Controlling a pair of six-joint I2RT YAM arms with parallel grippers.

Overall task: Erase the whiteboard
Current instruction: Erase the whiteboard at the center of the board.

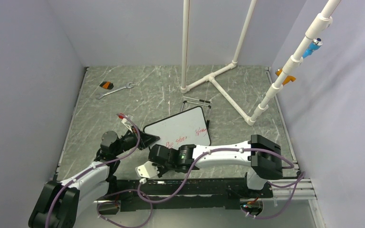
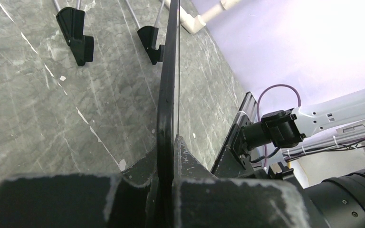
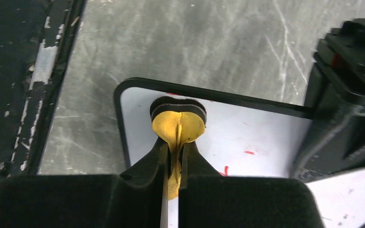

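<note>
The whiteboard (image 1: 180,126) lies tilted mid-table, with red writing (image 1: 186,137) near its front edge. My left gripper (image 1: 147,141) is shut on its left edge; in the left wrist view the board stands edge-on (image 2: 167,90) between the jaws of that gripper (image 2: 169,149). My right gripper (image 3: 175,145) is shut on a folded yellow eraser pad with a black felt face (image 3: 178,121). The pad sits over the board's wiped corner (image 3: 142,123). A few red marks (image 3: 249,152) remain nearby. In the top view the right gripper (image 1: 156,153) is at the board's near-left corner.
The board's black wire stand feet (image 2: 78,38) rest on the marble tabletop. A wrench (image 1: 115,90) and an orange-black item (image 1: 106,85) lie at the back left. A white PVC pipe frame (image 1: 214,78) stands at the back right. Grey walls enclose the table.
</note>
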